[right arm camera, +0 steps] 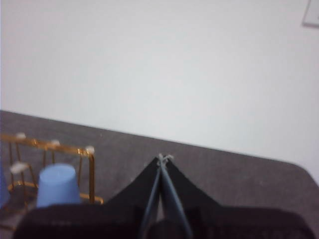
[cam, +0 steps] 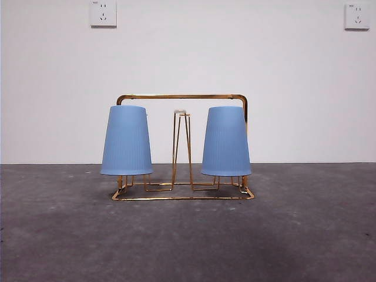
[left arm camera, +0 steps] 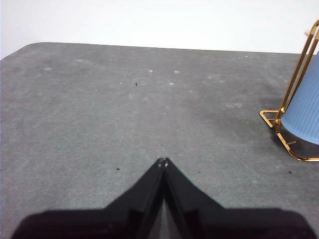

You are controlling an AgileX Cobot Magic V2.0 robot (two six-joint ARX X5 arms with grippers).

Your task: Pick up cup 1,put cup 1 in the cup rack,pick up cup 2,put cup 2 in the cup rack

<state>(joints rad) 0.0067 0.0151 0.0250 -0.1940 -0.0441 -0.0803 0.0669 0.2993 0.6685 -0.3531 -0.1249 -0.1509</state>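
A plain white wall (cam: 188, 59) fills the back, evenly lit and bare except for two white power sockets — one (cam: 103, 13) high on the left, the other (cam: 356, 16) high on the right. Below it runs the table (cam: 188, 235), covered in a dark grey, felt-like surface with faint pale specks — its far corner is rounded in the left wrist view.
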